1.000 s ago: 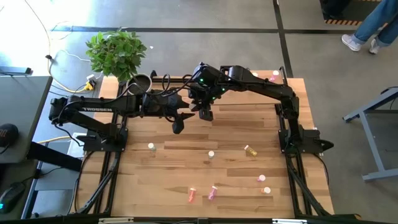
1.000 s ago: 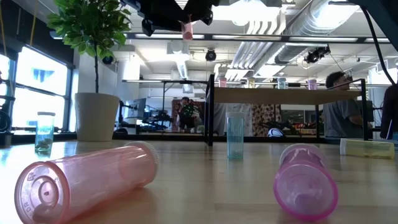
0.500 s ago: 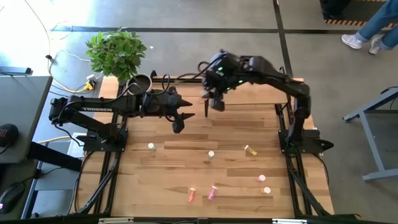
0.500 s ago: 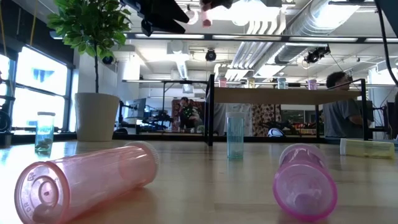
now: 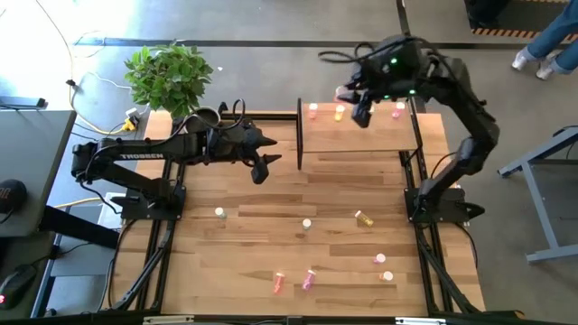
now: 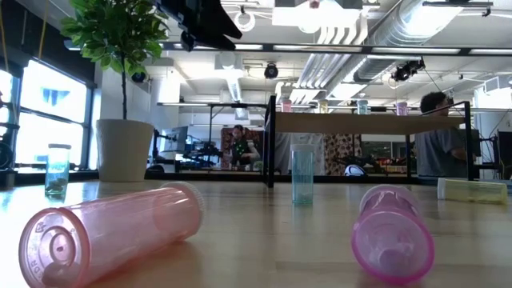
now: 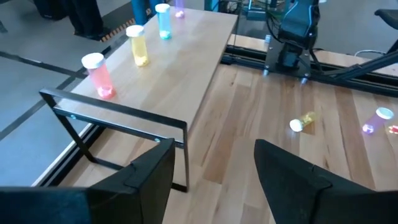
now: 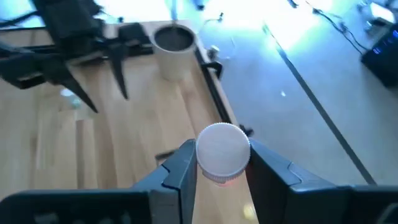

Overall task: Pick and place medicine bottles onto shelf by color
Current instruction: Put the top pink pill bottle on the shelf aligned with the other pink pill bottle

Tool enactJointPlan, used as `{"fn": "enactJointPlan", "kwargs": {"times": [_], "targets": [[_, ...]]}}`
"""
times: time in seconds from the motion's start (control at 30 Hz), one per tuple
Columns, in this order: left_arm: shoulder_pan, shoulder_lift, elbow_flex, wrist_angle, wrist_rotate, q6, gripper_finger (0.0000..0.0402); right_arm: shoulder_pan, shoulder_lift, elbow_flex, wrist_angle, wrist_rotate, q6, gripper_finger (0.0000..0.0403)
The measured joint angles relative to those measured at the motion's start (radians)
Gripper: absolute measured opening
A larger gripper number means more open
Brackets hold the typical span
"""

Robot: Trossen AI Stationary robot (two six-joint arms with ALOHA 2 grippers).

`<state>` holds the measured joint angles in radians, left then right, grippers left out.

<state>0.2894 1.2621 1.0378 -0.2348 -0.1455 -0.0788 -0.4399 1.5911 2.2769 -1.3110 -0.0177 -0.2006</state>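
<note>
Left arm lettering (image 5: 140, 156): TROSSEN.
Left gripper (image 5: 268, 162): jaws spread, empty, beside shelf (image 5: 361, 140).
Right gripper (image 8: 219, 163): jaws clamp white-capped bottle (image 8: 222, 153).
Surroundings: plant (image 5: 169, 76).

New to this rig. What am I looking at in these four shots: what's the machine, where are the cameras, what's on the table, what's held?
Two dark robot arms work at a wooden table. One camera looks straight down, one sits at table-top height, and one rides on each wrist. The right gripper is above the shelf, fingers shut on a white-capped bottle. The left gripper hangs open and empty near the shelf's end. Four bottles stand in a row on the shelf. More small bottles are scattered on the table, some lying on their sides. A potted plant stands at the far left corner.
</note>
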Motion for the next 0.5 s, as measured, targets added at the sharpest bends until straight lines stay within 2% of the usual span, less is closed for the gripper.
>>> {"fn": "enactJointPlan", "kwargs": {"times": [0.17, 0.37, 0.5], "targets": [[0.013, 0.000, 0.000, 0.000, 0.002, 0.000, 0.0209, -0.070, -0.093, -0.216, 0.055, -0.017, 0.035, 0.0105], [0.029, 0.000, 0.000, 0.000, 0.002, 0.000, 0.0209, -0.114, -0.222, -0.563, 0.317, -0.106, 0.102, 0.0105], [0.044, 0.000, 0.000, 0.001, 0.002, 0.000, 0.0209, -0.116, -0.264, -0.737, 0.500, -0.157, 0.140, 0.0105]]}}
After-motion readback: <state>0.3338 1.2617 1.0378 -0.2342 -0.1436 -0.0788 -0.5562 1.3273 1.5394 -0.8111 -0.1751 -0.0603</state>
